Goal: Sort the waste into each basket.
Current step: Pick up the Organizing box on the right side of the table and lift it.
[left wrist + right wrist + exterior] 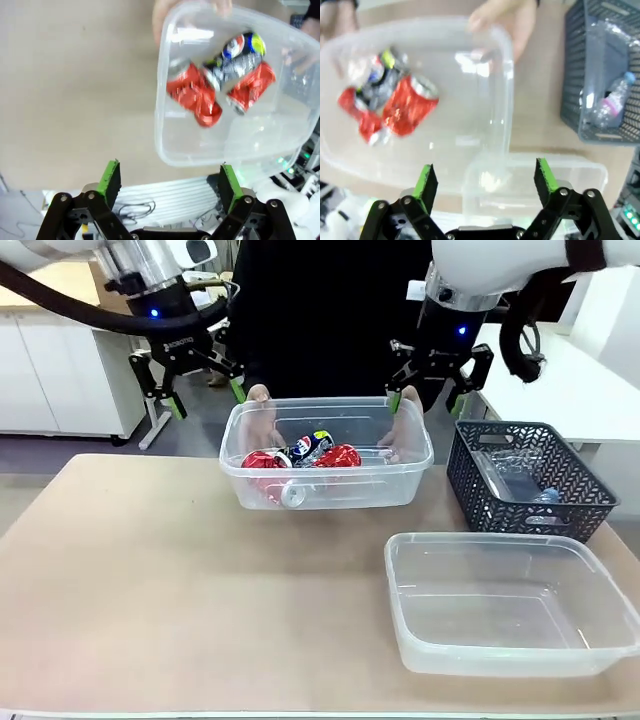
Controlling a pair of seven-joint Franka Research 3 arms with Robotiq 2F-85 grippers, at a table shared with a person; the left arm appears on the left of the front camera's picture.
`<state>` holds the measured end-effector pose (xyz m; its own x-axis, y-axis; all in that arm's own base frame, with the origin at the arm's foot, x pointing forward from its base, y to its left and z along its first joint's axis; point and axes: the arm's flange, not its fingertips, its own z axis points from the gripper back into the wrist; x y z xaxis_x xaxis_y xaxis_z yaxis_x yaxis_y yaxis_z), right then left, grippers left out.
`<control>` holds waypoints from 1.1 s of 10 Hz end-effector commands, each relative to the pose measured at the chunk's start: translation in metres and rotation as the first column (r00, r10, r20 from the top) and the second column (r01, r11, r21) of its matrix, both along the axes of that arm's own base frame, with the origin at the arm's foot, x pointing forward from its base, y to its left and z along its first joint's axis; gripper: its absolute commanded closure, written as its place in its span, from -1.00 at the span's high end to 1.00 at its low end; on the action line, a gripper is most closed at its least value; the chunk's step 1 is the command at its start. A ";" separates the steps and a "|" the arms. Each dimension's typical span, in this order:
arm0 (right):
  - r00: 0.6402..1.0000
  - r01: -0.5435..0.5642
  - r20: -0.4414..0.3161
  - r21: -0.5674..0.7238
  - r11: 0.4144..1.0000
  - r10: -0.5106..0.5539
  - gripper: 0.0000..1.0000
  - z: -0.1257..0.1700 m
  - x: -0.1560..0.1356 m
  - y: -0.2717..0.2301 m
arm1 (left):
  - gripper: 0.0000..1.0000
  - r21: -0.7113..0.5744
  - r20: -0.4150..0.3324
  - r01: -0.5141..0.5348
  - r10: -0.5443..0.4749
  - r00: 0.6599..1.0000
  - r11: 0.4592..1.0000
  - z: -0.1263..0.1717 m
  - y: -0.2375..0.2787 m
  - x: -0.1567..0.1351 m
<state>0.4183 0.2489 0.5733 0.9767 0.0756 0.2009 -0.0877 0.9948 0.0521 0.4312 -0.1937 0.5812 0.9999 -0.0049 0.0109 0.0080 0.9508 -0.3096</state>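
The left gripper (207, 398) and the right gripper (428, 402) are both hanging with fingers wide apart, gripping nothing. Just below and between them a clear tub (400, 485) is being held up in the air, with a person's hands (258, 398) holding its far side. Crushed red cans (338, 455) and a dark can (310, 445) with a round red, white and blue mark are lying inside; their print is too blurred to read. Beyond the right fingers, an empty tub (400, 540) is sitting near a dark basket (560, 465) holding plastic bottles (615, 97).

Crushed cans (220, 80) in clear tub (240, 142)

The dark basket (478, 492) half hides the clear bottles (512, 473) behind its mesh.
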 end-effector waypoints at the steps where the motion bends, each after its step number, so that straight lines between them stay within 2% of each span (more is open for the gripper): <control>1: 0.998 -0.056 0.009 -0.018 0.998 0.057 1.00 -0.003 -0.099 -0.058 | 1.00 -0.050 0.001 -0.007 0.007 1.000 0.999 -0.003 0.025 -0.078; 2: 0.998 -0.061 -0.025 -0.036 0.997 0.060 1.00 -0.012 -0.140 -0.090 | 1.00 -0.075 -0.007 0.025 -0.025 1.000 0.997 -0.015 0.023 -0.109; 3: 0.999 0.029 -0.028 -0.114 0.993 -0.032 1.00 -0.025 -0.164 -0.119 | 1.00 -0.107 -0.035 0.065 -0.069 0.997 0.992 -0.031 0.009 -0.126; 4: 0.999 0.016 -0.033 -0.133 0.991 -0.020 1.00 -0.039 -0.175 -0.145 | 1.00 -0.097 -0.025 0.092 -0.095 0.995 0.991 -0.050 -0.020 -0.133; 5: 0.998 -0.040 -0.042 -0.107 0.993 0.035 1.00 -0.051 -0.178 -0.170 | 1.00 -0.082 -0.029 0.141 -0.144 0.989 0.987 -0.067 -0.057 -0.137; 6: 0.999 -0.030 -0.019 -0.047 0.998 0.029 1.00 -0.065 -0.163 -0.187 | 1.00 -0.119 -0.063 0.004 -0.011 0.998 0.993 -0.081 -0.113 -0.127; 7: 1.000 0.005 0.010 -0.037 0.999 -0.005 1.00 -0.072 -0.146 -0.178 | 1.00 -0.190 -0.104 -0.060 0.040 0.994 0.980 -0.087 -0.150 -0.123; 8: 0.999 0.011 -0.048 -0.096 0.995 -0.016 1.00 -0.049 -0.184 -0.166 | 1.00 -0.090 -0.052 0.080 -0.085 0.995 0.993 -0.069 -0.061 -0.155; 11: 0.999 0.011 -0.048 -0.096 0.995 -0.016 1.00 -0.049 -0.184 -0.166 | 1.00 -0.090 -0.052 0.080 -0.085 0.995 0.993 -0.069 -0.061 -0.155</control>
<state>0.2402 0.0821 0.5244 0.9848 0.0914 0.1477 -0.0848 0.9951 -0.0499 0.2823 -0.2622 0.5120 0.9962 -0.0703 -0.0523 0.0435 0.9151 -0.4010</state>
